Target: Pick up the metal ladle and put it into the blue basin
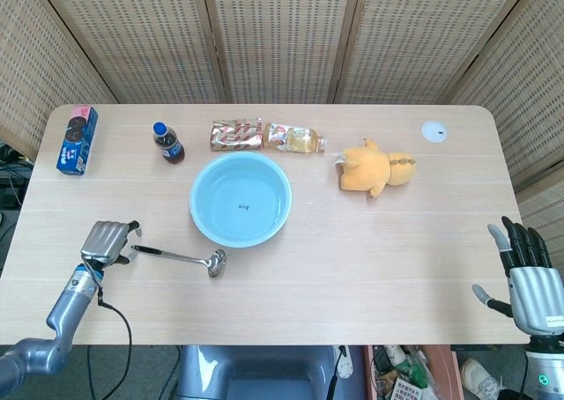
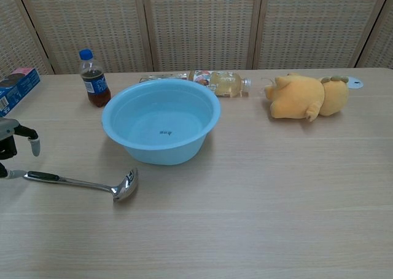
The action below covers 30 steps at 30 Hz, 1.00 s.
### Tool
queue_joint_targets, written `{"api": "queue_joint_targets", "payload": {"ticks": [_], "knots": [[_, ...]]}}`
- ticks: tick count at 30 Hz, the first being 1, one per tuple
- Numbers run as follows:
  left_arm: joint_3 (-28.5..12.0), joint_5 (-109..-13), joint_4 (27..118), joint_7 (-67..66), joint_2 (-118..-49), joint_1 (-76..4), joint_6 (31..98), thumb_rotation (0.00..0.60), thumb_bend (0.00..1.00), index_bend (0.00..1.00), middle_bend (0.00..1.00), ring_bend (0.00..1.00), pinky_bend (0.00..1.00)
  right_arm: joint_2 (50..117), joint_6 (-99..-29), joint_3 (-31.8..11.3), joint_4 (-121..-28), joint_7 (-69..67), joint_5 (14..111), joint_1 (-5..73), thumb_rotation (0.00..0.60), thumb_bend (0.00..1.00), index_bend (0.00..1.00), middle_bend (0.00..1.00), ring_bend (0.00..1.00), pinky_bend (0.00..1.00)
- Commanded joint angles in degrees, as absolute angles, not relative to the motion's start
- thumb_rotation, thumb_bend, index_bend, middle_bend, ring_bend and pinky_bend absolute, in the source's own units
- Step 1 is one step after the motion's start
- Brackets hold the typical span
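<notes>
The metal ladle (image 1: 181, 257) (image 2: 83, 183) lies flat on the table, black handle end to the left, bowl to the right, just in front of the blue basin (image 1: 241, 198) (image 2: 161, 120). My left hand (image 1: 106, 240) (image 2: 13, 139) hovers at the handle's left end with its fingers apart, and nothing is in it. My right hand (image 1: 526, 268) is off the table's right edge, fingers spread, and does not show in the chest view.
Along the far side stand a blue cookie box (image 1: 77, 140), a small cola bottle (image 1: 167, 143), a snack packet (image 1: 236, 135) and a lying tea bottle (image 1: 295, 138). A yellow plush toy (image 1: 374, 168) lies right of the basin. A white disc (image 1: 434, 132) sits far right.
</notes>
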<state>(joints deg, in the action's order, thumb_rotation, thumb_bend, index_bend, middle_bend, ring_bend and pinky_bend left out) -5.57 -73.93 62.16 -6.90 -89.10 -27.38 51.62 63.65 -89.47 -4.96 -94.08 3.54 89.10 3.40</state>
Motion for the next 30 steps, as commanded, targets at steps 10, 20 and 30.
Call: {"api": "queue_joint_targets", "payload": {"ticks": [10, 20, 30], "knots": [[-4.75, -72.79, 61.20, -9.28, -91.54, -28.78, 49.56, 0.600, 0.32, 0.49, 1.00, 0.98, 1.00, 63.10, -88.92, -5.06, -94.30, 2.53, 88.58, 3.58, 0.600, 0.00, 0.00, 0.00, 0.00, 0.00], [-4.77, -71.51, 61.48, -10.74, -92.08, -29.51, 48.65, 0.600, 0.33, 0.50, 1.00, 0.98, 1.00, 62.84, -88.72, -4.97, -94.47, 2.14, 88.51, 3.64, 0.600, 0.00, 0.00, 0.00, 0.00, 0.00], [-4.87, -69.97, 61.01, -12.32, -93.06, -30.33, 47.48, 0.600, 0.33, 0.51, 1.00, 0.98, 1.00, 62.76, -88.60, -4.91, -94.49, 2.07, 88.39, 3.65, 0.600, 0.00, 0.00, 0.00, 0.00, 0.00]]}}
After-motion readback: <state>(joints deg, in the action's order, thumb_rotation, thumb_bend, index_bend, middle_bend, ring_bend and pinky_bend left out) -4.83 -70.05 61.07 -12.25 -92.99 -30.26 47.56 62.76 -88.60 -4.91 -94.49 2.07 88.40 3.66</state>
